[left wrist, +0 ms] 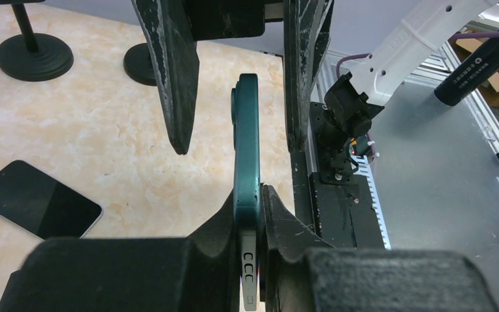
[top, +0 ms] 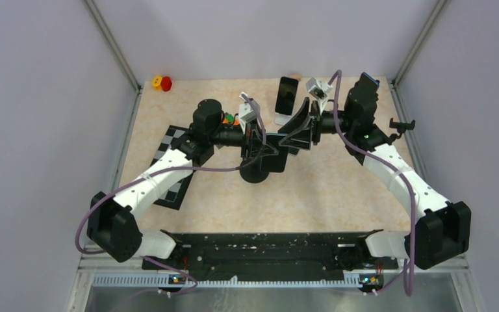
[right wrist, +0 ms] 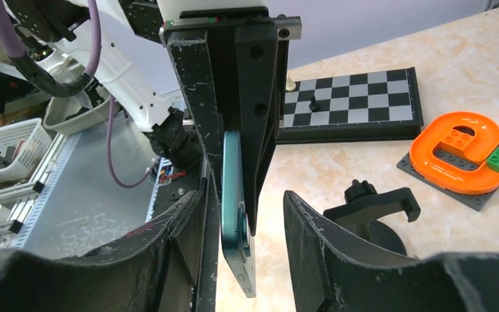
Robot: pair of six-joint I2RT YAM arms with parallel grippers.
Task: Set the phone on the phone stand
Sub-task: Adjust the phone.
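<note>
Left hand [left wrist: 252, 209] shut on teal phone [left wrist: 247, 143], pinching one short end; phone edge-on, off the bench [top: 338, 188], mid-scene between both arms; right hand [right wrist: 243, 201] part-open, fingers [right wrist: 312, 260] straddling the other end, both sides clear of it; phone stand [right wrist: 371, 205] standing on bench just beside and below, not touching phone; second, black phone [left wrist: 39, 198] lying flat, apart.
</note>
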